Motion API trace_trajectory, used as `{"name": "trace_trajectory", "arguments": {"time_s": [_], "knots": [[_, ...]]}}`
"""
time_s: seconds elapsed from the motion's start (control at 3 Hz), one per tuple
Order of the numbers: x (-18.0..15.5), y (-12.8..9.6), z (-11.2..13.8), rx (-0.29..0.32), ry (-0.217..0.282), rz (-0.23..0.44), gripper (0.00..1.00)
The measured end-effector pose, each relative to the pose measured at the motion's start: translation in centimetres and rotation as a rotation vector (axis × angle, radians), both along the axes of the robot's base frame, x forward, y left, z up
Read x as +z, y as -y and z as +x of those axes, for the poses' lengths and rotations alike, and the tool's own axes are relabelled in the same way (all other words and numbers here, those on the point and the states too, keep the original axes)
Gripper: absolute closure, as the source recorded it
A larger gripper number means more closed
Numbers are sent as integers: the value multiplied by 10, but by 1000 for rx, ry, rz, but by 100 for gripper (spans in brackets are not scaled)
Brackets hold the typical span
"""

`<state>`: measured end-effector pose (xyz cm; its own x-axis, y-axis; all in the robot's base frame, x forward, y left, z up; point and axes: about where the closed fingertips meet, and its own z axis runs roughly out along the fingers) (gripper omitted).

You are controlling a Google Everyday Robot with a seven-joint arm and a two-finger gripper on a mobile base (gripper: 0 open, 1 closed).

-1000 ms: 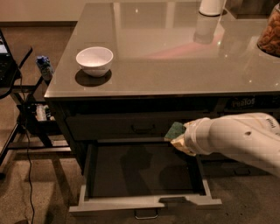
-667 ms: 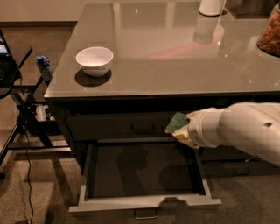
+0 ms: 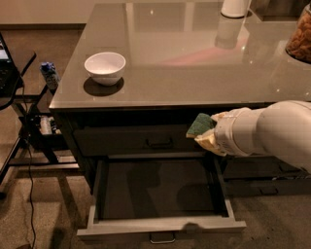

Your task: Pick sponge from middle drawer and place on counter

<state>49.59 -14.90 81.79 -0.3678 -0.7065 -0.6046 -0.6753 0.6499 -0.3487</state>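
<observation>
The sponge (image 3: 198,125), dark green on top with a yellow layer under it, is held at the end of my white arm. My gripper (image 3: 206,132) is shut on it, in front of the upper drawer front, just below the counter's front edge. The middle drawer (image 3: 160,224) is pulled open below, with a grey front panel, a small metal loop handle and a bare dark floor. The counter (image 3: 184,63) is a glossy grey-beige slab above the sponge.
A white bowl (image 3: 105,67) sits on the counter's left part. A white container (image 3: 235,7) stands at the back and a jar of brown food (image 3: 300,36) at the right edge. A black side table (image 3: 14,73) with cables is on the left.
My gripper has risen with the sponge, from above the open drawer up toward the counter's front edge, and shifted slightly right.
</observation>
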Motion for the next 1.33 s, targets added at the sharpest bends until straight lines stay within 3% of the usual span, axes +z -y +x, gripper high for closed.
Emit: {"name": "trace_trajectory", "arguments": {"time_s": [0.67,1.0,1.33], "knots": [[28,-2,22,23,43,43,100],[54,-4,49,59,64,47,100],[64,-19,82,104,54,51,100]]}}
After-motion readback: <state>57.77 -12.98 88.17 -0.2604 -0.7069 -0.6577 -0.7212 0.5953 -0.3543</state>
